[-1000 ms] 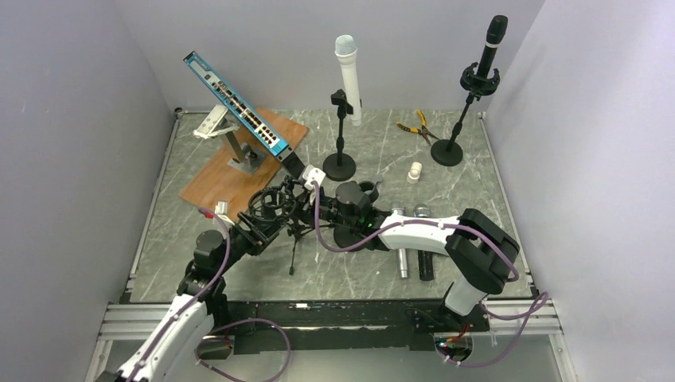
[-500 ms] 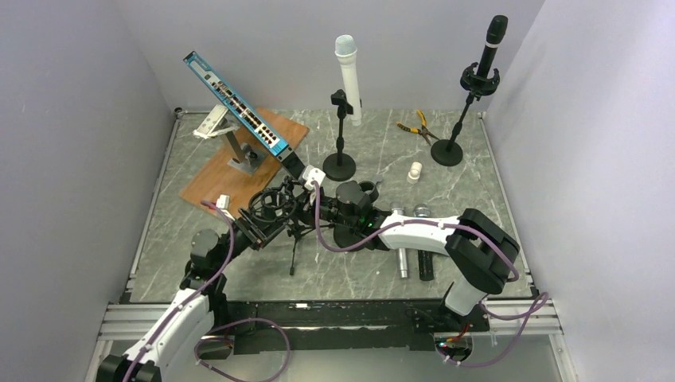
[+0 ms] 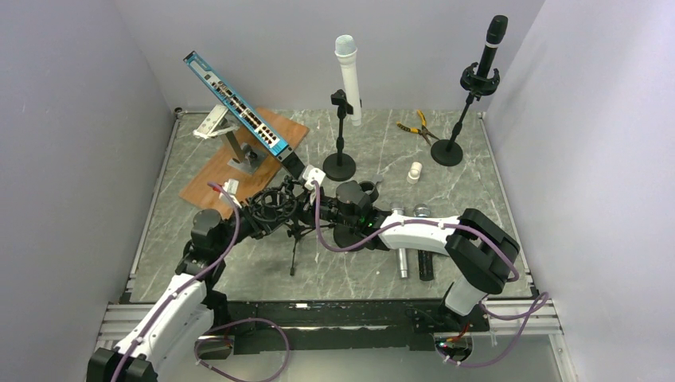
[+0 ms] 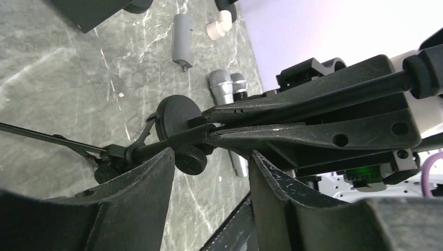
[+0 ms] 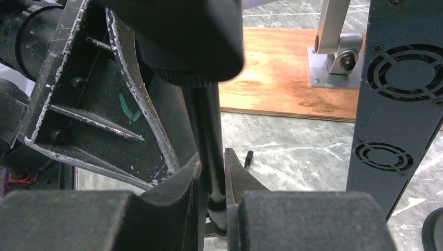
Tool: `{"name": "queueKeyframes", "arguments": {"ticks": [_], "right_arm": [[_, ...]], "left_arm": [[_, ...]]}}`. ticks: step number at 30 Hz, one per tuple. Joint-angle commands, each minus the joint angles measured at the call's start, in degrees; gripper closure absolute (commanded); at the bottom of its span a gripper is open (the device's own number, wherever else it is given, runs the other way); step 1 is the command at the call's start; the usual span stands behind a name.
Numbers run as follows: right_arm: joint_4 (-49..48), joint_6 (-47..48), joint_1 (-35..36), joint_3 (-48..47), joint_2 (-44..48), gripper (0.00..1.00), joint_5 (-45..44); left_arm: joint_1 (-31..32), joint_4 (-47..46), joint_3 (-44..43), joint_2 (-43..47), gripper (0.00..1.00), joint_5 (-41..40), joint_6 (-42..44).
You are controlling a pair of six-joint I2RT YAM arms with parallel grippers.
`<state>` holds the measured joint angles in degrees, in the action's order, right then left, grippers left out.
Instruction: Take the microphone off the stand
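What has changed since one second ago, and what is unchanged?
The left gripper moved forward, away from its base, closing in on the tripod stand; it is open and holds nothing. The right gripper stayed clamped on the stand's rod, and nothing else moved.

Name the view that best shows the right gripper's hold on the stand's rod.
Right wrist: the right gripper is shut on the black rod, with the contact plainly visible on both sides. Left wrist shows the same clamp from the side. In top external the spot is small and cluttered.
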<state>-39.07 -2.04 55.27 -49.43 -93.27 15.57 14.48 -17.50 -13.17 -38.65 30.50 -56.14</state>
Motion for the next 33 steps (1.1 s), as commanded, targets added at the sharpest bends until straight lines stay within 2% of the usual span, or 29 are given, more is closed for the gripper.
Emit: {"name": "queueKeyframes", "arguments": {"ticks": [1, 5, 13, 15, 18, 20, 25, 33], "right_arm": [[1.5, -3.4, 0.2, -0.8, 0.9, 1.0, 3.2], [1.7, -3.3, 0.2, -0.9, 0.9, 1.0, 3.2], [1.7, -3.2, 0.1, -0.8, 1.0, 1.0, 3.2], [1.7, -3.2, 0.1, -0.8, 1.0, 1.0, 3.1], [2.1, -3.2, 0.1, -0.9, 1.1, 1.0, 2.7], [2.5, -3.4, 0.2, -1.0, 1.5, 1.0, 2.5], [2.9, -3.1, 0.1, -1.2, 1.7, 1.0, 2.3], [3.0, -3.4, 0.1, -1.8, 0.8, 1.0, 3.0]], "left_arm": [[1.0, 2.2, -3.2, -1.2, 0.44, 0.6, 7.6], [2.2, 0.7, -3.9, -5.6, 0.49, 3.6, 8.9], [2.8, 2.2, -4.2, -5.2, 0.57, 1.7, 10.5], [2.8, 1.7, -4.0, -5.3, 0.57, 1.4, 9.7], [2.8, 2.4, -3.4, -4.2, 0.46, 0.2, 8.2], [2.7, 2.5, -2.7, -2.5, 0.44, -1.0, 7.2], [1.8, 2.7, -2.5, -0.4, 0.5, -1.7, 5.7], [1.3, 0.7, -2.5, -3.2, 0.55, 0.2, 5.3]]}}
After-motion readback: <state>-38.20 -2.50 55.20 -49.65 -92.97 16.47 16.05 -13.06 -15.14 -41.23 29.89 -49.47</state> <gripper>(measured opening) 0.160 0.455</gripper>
